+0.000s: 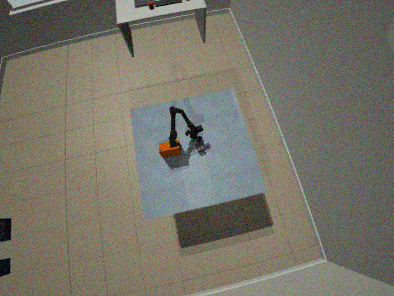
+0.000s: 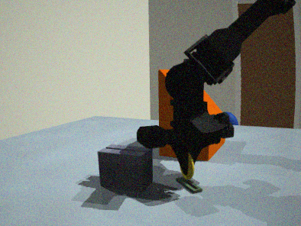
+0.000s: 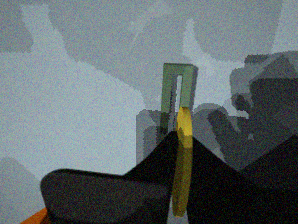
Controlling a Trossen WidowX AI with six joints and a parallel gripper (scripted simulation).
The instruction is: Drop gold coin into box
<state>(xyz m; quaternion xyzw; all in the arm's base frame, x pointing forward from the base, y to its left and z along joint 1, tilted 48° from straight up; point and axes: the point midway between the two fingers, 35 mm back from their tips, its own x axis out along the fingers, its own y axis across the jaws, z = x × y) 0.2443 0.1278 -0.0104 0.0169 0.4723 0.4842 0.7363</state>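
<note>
My gripper [image 2: 187,175] [image 3: 178,138] is shut on the gold coin [image 2: 192,170] [image 3: 183,170], which stands upright and edge-on between the fingertips. The coin looks slightly raised above the dark-green holder [image 2: 198,189] [image 3: 169,82]; a stretch of the holder's narrow slot shows empty. The holder lies flat on the table just below the fingertips. The closed grey box [image 2: 124,170] stands to the left of the gripper in the exterior view, with a thin dark slot in its lid. The fingers hide part of the coin. I cannot make out the box in the wrist view.
The orange base block [image 1: 169,149] [image 2: 166,118] stands behind the gripper in the exterior view, with a blue round thing [image 2: 231,118] beyond it. The pale blue table top [image 1: 210,185] [image 2: 46,160] carries arm shadows around the box and holder.
</note>
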